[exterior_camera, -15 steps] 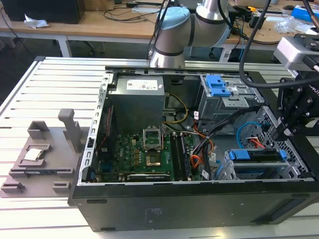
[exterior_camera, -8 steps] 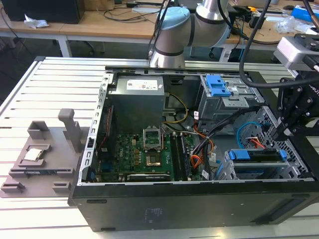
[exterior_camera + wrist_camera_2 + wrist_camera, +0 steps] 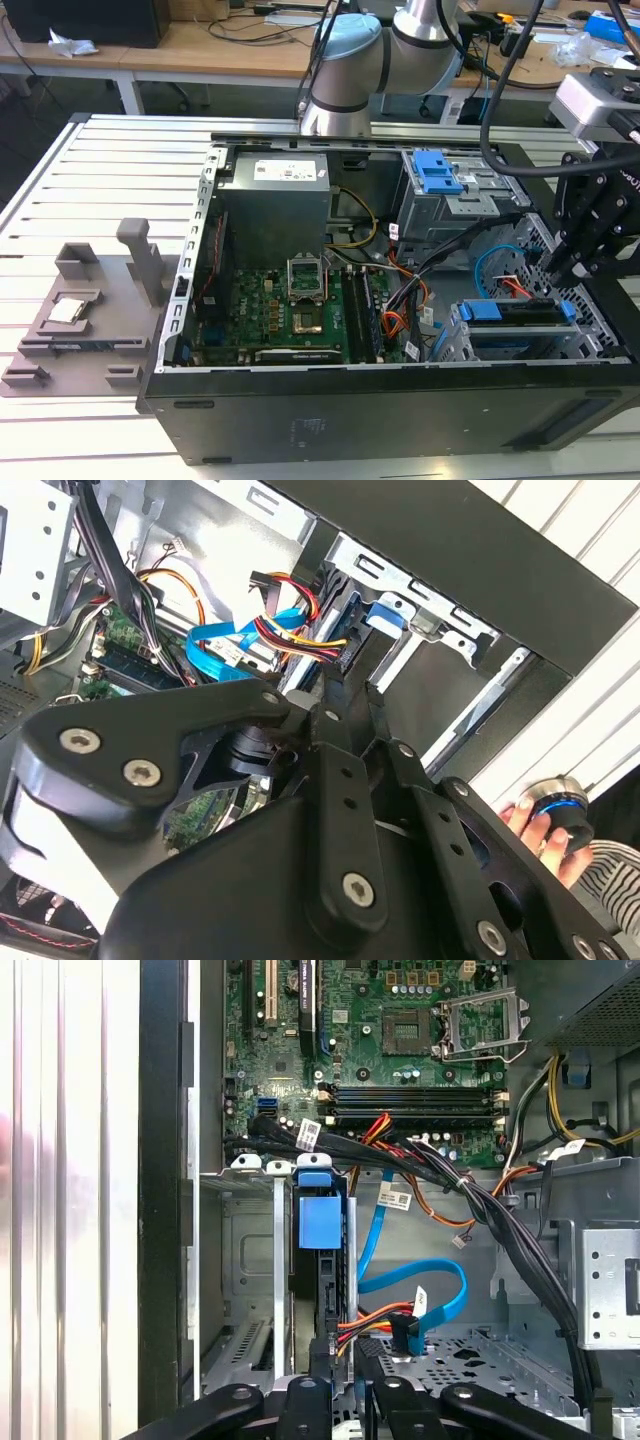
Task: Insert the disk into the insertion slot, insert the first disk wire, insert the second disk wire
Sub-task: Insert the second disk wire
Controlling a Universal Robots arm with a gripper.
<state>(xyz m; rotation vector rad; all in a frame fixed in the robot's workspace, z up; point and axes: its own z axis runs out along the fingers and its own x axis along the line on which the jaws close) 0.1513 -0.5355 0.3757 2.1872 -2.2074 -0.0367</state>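
The disk [image 3: 515, 312] lies inside the insertion slot [image 3: 560, 342], its blue carrier along the top edge. In the first wrist view the disk [image 3: 322, 1260] stands edge-on in the cage [image 3: 250, 1260]. The first disk wire [image 3: 365, 1320], red-orange, runs to the disk's rear edge, where its connector [image 3: 343, 658] sits between the tips of my gripper [image 3: 343, 1355]. The gripper [image 3: 567, 270] hangs over the case's right end, part open at that connector. The second disk wire [image 3: 420, 1282], a light-blue loop, lies beside it with its dark plug [image 3: 408, 1335] free.
Thick black cables [image 3: 500, 1220] cross above the cage. The taller cage with a blue latch [image 3: 440, 172] stands behind, and the motherboard [image 3: 290, 310] fills the case floor. A grey fixture [image 3: 80, 320] lies on the exterior view's left. A hand [image 3: 535, 825] rests on a knob outside the case.
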